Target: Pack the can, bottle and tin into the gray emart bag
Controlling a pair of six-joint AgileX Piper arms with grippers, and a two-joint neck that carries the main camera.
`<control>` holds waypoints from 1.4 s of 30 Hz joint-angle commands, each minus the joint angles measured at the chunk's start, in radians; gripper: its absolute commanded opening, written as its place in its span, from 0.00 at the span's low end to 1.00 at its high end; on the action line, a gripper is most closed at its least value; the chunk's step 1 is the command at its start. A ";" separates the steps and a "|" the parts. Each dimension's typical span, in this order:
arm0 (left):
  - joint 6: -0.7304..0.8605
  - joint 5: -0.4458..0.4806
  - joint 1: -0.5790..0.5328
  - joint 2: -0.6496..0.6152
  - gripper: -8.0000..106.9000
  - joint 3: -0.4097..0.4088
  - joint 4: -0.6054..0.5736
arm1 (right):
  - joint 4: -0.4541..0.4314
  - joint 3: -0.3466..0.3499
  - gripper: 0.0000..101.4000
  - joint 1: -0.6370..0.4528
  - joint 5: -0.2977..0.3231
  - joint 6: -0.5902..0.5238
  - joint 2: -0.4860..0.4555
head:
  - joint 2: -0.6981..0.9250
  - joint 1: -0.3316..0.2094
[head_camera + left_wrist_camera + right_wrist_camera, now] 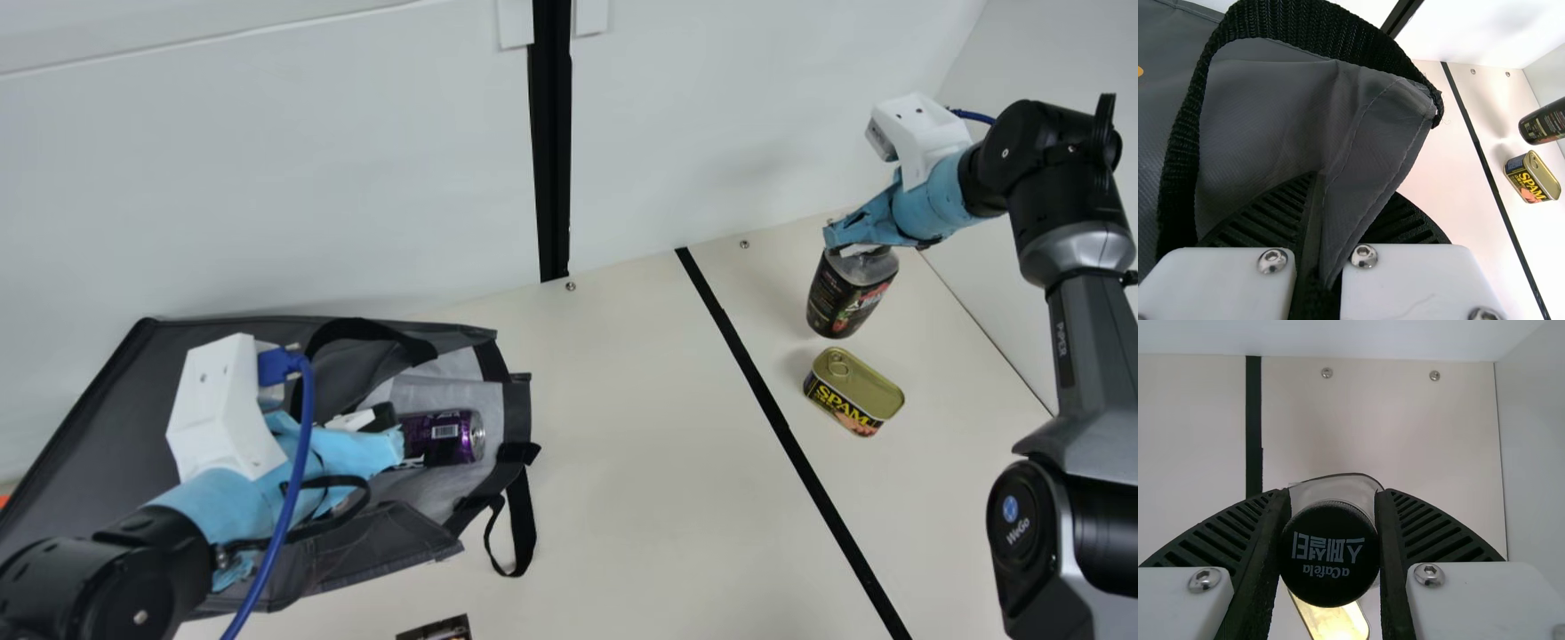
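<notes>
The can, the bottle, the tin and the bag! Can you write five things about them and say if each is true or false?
1. The can is lying in the bag. True.
2. The tin is inside the bag. False: it is on the table.
3. The right hand holds the bottle. True.
4. The left hand holds the can. False: it pinches the bag.
5. The can is purple. True.
</notes>
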 commanded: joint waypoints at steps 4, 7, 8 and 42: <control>0.000 0.000 0.000 0.000 0.16 0.000 0.000 | 0.013 0.034 0.00 0.010 -0.007 -0.022 -0.035 | -0.001 -0.023; 0.000 0.000 0.000 0.000 0.16 0.000 0.000 | 0.022 0.056 0.00 0.015 -0.012 -0.038 -0.057 | -0.001 -0.023; 0.000 0.000 0.000 0.000 0.16 0.000 0.000 | 0.025 0.064 0.00 0.016 -0.013 -0.044 -0.064 | -0.001 -0.023; 0.000 0.000 0.000 0.000 0.16 0.000 0.000 | 0.075 0.298 0.00 0.159 -0.043 -0.170 -0.274 | -0.001 -0.023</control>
